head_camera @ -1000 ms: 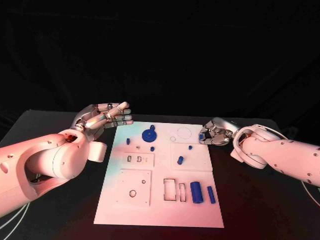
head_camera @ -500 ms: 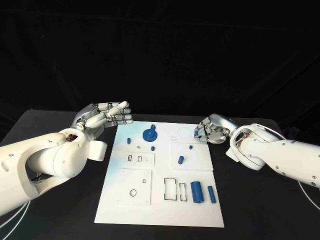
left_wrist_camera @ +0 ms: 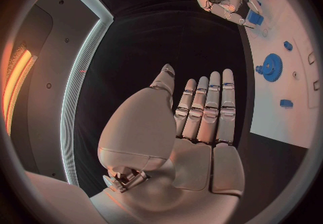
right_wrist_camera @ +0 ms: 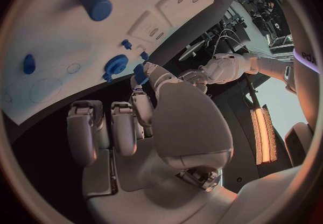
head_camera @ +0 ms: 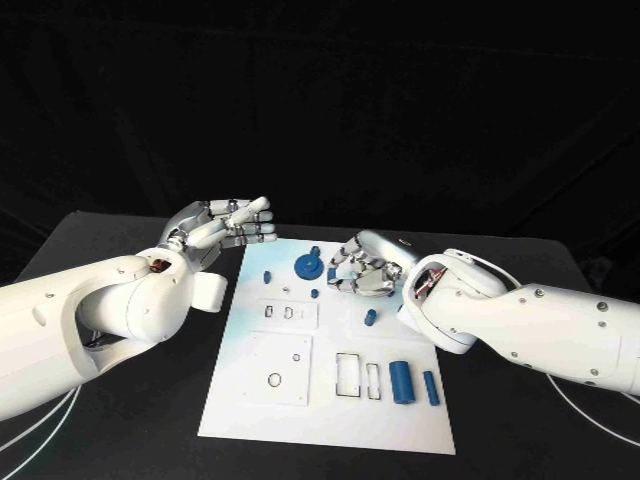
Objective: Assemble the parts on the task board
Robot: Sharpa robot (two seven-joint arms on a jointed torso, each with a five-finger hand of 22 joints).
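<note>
The right hand (head_camera: 361, 268) pinches a small blue part (right_wrist_camera: 140, 70) above the far end of the task board (head_camera: 335, 400), near the blue gear (head_camera: 309, 266), apparently carrying it toward a seat. The left hand (head_camera: 227, 224) hovers off the board's far-left corner over the tabletop (head_camera: 104, 240), fingers straight and empty, seemingly keeping clear.

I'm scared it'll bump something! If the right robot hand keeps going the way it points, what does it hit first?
Probably the round blue gear on the white task board; the right robot hand, pinching a small blue part, points toward it, though depth is unclear.
</note>
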